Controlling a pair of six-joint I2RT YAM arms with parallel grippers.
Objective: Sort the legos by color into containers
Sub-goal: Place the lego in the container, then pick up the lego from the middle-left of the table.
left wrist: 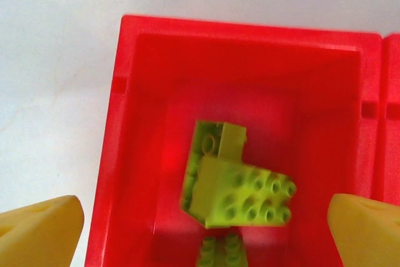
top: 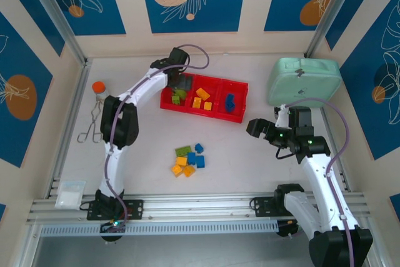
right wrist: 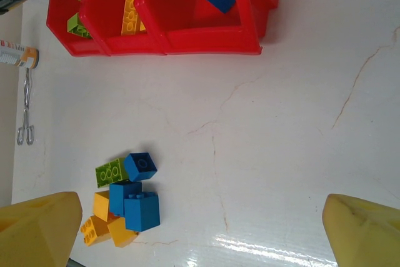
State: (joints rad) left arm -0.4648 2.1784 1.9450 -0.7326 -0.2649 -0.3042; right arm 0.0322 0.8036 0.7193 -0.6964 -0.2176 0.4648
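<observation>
The left end effector hangs spread wide and empty over the end box of the red tray, because green legos belong there and lie right under it, while the mixed pile waits on the counter well behind it.

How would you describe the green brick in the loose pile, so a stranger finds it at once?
Find the long red tray. Nearer the arms lies a pile of loose bricks. The green brick sits at its far left corner, the only green among blue and yellow.
</observation>
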